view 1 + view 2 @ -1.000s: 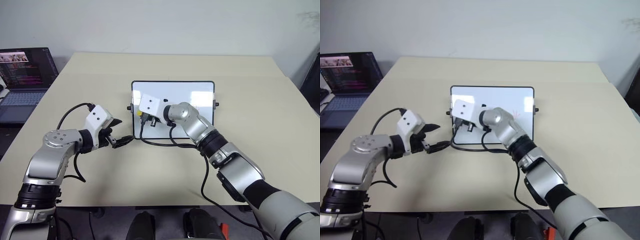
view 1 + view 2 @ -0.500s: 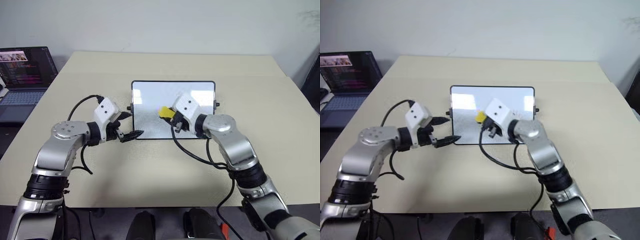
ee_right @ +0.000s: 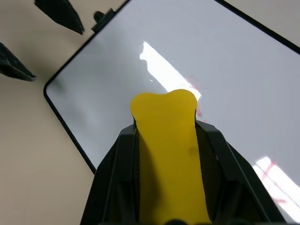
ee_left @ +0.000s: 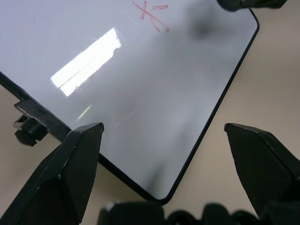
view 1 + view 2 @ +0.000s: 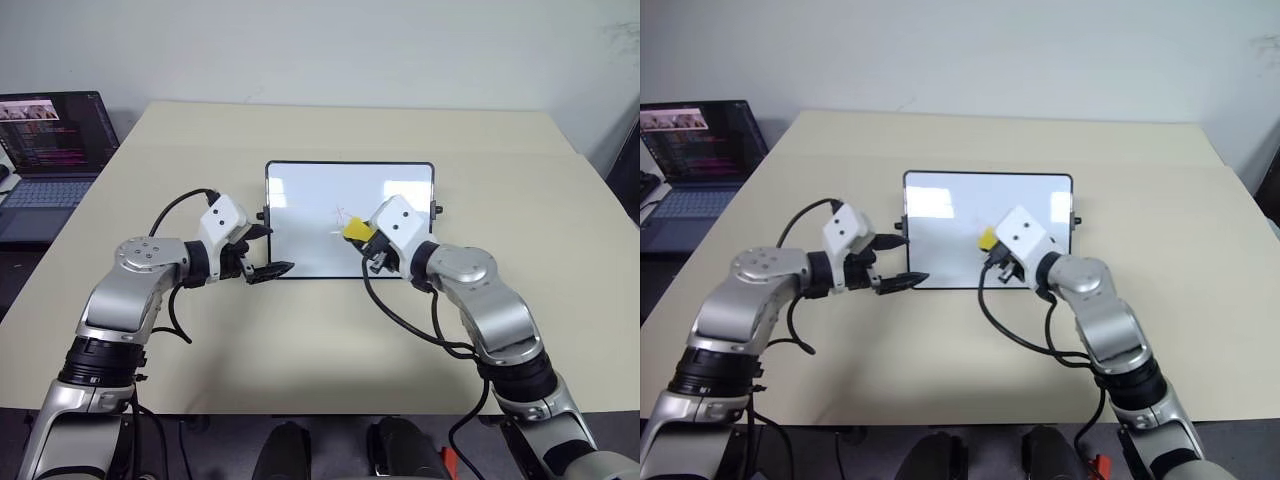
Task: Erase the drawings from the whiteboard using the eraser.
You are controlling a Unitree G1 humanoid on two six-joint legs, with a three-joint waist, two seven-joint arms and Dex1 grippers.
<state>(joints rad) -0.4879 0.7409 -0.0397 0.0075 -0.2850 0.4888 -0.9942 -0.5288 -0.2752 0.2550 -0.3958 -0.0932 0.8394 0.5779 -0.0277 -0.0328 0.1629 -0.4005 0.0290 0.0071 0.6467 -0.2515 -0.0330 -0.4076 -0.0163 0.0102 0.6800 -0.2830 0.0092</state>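
Whiteboard (image 5: 330,200) — head views: stands upright on table (image 5: 300,340), ahead of both hands. Left part of board looks wiped clean; faint red drawings (image 5: 340,213) remain near mid-board, just beyond right gripper (image 5: 362,240), a fainter pink trace toward board's right end. Laptop (image 5: 45,150) well off to left, not involved.

Eraser (image 5: 357,229) — yellow block clamped in right gripper's closed fingers, at mid-board, near the middle scribble. Contact w/ board surface: can't tell.

Left gripper (image 5: 262,252) — fingers spread, nothing held, at board's lower-left corner; likely bracing, though touch not confirmed.

Left wrist view: board corner sits between the spread black fingertips (image 4: 82,140); red X-like mark plus short dash (image 4: 152,13) far across the board from this hand. Knob on short side beside one finger.

Right wrist view: eraser sticks out from gripper over board; pink strokes (image 3: 197,101) just past its tip, more pink strokes (image 3: 269,176) off to one side.

Status, judged: partly done. Left part clear; middle and right marks still to wipe. Est. under halfway.
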